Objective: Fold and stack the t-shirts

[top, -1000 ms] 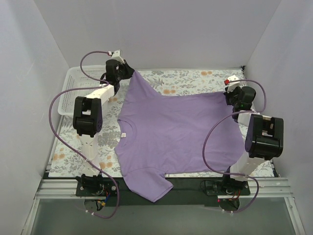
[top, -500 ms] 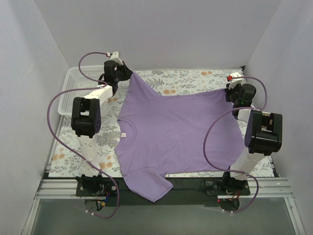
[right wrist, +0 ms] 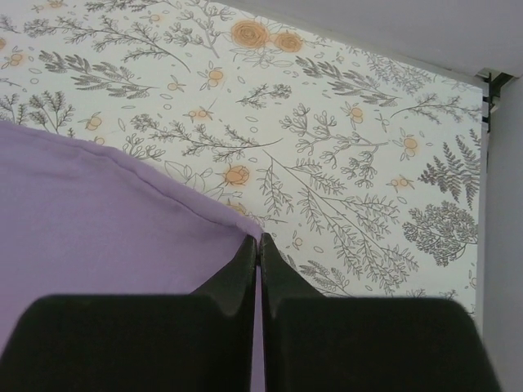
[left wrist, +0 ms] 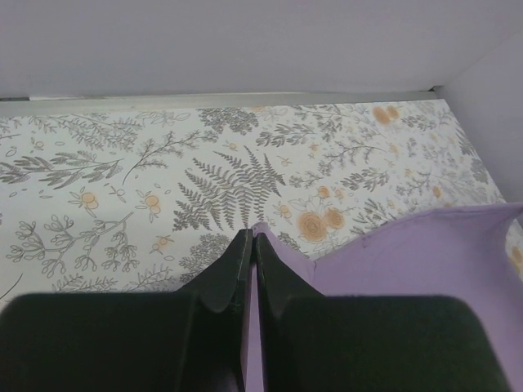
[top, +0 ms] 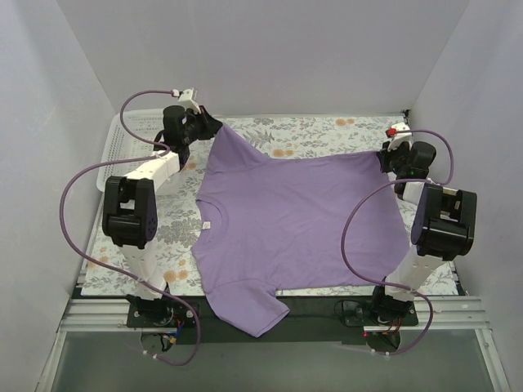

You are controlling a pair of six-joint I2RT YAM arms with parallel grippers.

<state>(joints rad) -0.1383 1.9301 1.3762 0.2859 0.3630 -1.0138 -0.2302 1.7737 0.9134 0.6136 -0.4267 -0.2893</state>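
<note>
A lavender t-shirt (top: 294, 220) lay spread across the floral bench (top: 319, 129), stretched between the two arms. The left tool (top: 216, 124) pinched its far left corner, and the right tool (top: 384, 155) its far right corner. One sleeve (top: 255, 310) draped over the near edge. A white mesh basket (top: 121, 140) sat at far left.
</note>
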